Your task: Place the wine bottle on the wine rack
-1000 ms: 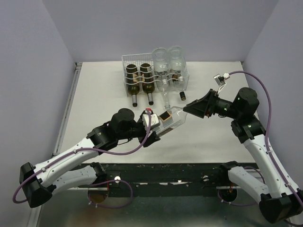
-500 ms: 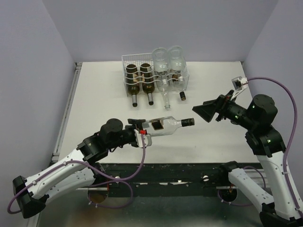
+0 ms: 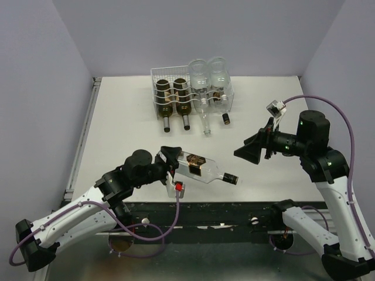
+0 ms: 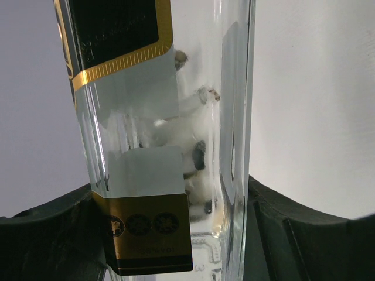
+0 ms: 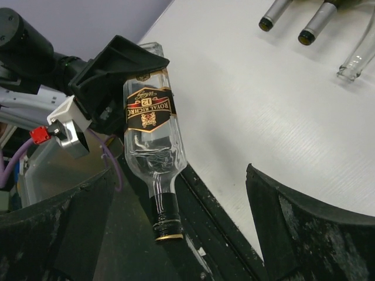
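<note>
My left gripper (image 3: 173,160) is shut on the base end of a clear bottle (image 3: 202,168) with a black and gold label. It holds the bottle in the air over the table's near edge, black cap pointing right. In the left wrist view the bottle (image 4: 170,134) fills the space between my fingers. The right wrist view shows the bottle (image 5: 151,137) with its cap nearest the camera. My right gripper (image 3: 246,151) is open and empty, right of the cap and apart from it. The white wire wine rack (image 3: 161,79) stands at the back of the table.
The rack holds two dark bottles (image 3: 176,99) on the left and two clear bottles (image 3: 208,79) on the right, necks pointing toward me. Their necks show in the right wrist view (image 5: 319,20). A small dark cap (image 3: 226,119) is on the neck of the right clear bottle.
The right gripper opened wider and drew back to the right. The left arm pulled the bottle toward the near edge and swung its cap down to the right.
</note>
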Robot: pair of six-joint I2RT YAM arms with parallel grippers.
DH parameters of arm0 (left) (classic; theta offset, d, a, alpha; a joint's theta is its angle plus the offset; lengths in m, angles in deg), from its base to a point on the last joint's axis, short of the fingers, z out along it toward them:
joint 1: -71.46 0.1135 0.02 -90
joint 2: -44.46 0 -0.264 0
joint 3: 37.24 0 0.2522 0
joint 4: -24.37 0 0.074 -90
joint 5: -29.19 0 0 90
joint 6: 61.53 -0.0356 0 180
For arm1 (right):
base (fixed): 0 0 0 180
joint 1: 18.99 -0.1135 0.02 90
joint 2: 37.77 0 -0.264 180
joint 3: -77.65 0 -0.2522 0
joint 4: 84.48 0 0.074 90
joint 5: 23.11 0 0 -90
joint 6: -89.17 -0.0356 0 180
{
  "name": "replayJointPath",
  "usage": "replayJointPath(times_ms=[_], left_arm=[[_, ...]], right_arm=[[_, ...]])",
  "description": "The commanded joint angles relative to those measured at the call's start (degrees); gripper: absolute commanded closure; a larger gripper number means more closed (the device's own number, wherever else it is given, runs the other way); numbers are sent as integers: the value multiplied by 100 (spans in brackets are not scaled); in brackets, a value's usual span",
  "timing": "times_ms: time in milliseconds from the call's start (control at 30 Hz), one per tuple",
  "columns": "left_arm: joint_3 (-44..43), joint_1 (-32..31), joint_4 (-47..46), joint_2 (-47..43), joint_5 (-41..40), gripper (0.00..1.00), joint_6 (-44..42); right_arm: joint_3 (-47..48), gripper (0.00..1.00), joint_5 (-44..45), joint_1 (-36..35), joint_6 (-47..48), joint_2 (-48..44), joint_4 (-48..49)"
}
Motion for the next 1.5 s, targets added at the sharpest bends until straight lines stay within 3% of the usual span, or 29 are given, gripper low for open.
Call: replayJointPath(times_ms=[0,133,367,600,733,1333,1467], left_arm=[[-144,-48,-691,-119,380,100,-631],[-118,-40,-770,-93,433,100,-701],[-118,-40,-805,4,468,100,-658],[-74,-40,-743,4,574,100,-534],[-118,-40,-770,91,530,100,-482],[-39,-48,-1420,302,556,100,19],[-91,-57,-1420,373,600,100,142]], right_arm=[[-59,1,-416,-112,341,-159,-403],[-68,2,40,-463,376,-45,-640],[117,7,1095,-1764,657,535,-1272],[38,7,1237,-2116,772,975,-1660],[-76,12,763,-2371,807,1151,-1520],[-393,18,920,-3233,280,1757,-975],[-489,26,911,-3294,192,1775,-922]])
